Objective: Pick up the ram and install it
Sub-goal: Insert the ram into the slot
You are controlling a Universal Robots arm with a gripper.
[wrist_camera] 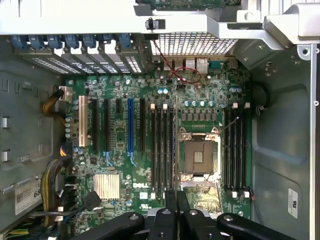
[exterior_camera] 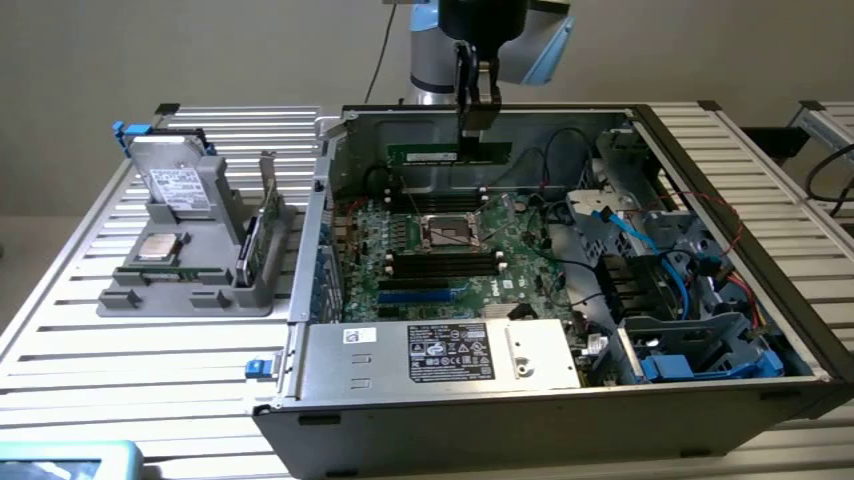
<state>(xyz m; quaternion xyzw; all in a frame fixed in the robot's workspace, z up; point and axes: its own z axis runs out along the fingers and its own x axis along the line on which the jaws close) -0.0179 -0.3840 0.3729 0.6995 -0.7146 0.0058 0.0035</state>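
Pincer [exterior_camera: 477,138] pinched shut on ram [exterior_camera: 424,154], gripping its upper edge; I hold it level over motherboard [exterior_camera: 523,272] inside open case [exterior_camera: 534,430].

Soft even light, probably from overhead. Pale glare on the metal bracket [wrist_camera: 200,22] beyond the gripper [wrist_camera: 176,194] — case wall [wrist_camera: 30,125] beside it shaded, dim.

Plain beige wall [exterior_camera: 200,50] behind a slatted aluminium table [exterior_camera: 134,350], soft even light.
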